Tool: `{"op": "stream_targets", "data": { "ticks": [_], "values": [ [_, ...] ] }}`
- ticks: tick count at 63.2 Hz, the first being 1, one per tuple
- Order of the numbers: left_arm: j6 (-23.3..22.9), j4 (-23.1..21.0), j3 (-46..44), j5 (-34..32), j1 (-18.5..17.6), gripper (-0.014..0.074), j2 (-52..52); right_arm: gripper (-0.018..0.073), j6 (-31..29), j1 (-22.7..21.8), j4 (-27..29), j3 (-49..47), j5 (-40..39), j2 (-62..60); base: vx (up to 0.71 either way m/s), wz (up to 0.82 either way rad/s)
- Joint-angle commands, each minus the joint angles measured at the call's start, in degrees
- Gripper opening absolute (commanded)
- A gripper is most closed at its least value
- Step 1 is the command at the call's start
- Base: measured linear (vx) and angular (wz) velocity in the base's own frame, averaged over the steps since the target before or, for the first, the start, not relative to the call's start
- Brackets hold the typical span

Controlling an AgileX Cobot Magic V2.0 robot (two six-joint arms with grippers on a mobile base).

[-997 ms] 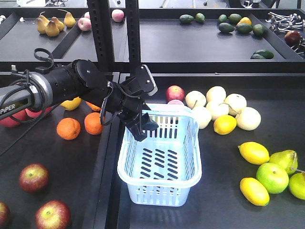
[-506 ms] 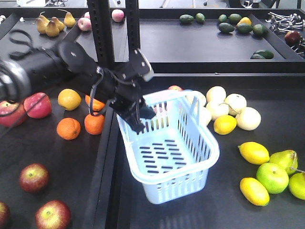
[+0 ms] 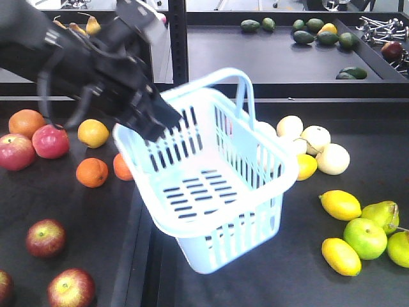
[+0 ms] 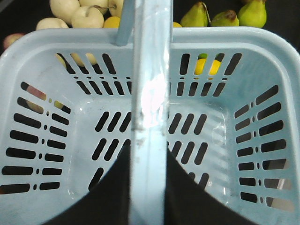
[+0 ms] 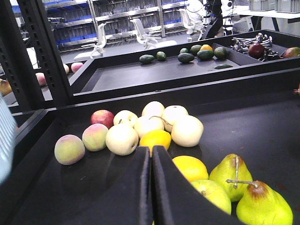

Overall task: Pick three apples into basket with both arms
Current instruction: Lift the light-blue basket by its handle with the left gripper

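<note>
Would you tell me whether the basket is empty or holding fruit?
Empty: the basket shows only its bare slotted floor in both views.

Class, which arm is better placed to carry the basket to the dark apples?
Left. The left gripper holds the basket aloft, with the apples on that side; the right gripper sits shut near pears.
</note>
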Motion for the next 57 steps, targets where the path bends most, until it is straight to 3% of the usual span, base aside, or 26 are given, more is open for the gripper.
{"op": "stream_targets", "data": {
  "ticks": [1,16,41,57],
  "values": [
    [-5.21,-1.04,-1.71,-2.92,-0.08,-0.0008,-7.34,-0.0004,-0.29,-0.21,-0.12,0.84,-4.24,-0.77,0.0,0.0],
    [-8.99,-1.09,1.96,-4.12,-0.08,-0.0008,-18.8,-0.0004,-0.29,-0.21,-0.12,0.84,-4.24,-0.77,0.0,0.0],
    [-13.11,-1.78,33.59,-21.07,-0.08,-0.0008,-43.36,-0.0004,-0.29,-0.21,-0.12,0.84,-4.24,-0.77,0.0,0.0],
    [-15.56,-1.91,50.71,-27.17,-0.08,-0.0008,-57.8,-0.0004,-0.29,-0.21,-0.12,0.84,-4.24,-0.77,0.0,0.0]
  ]
}}
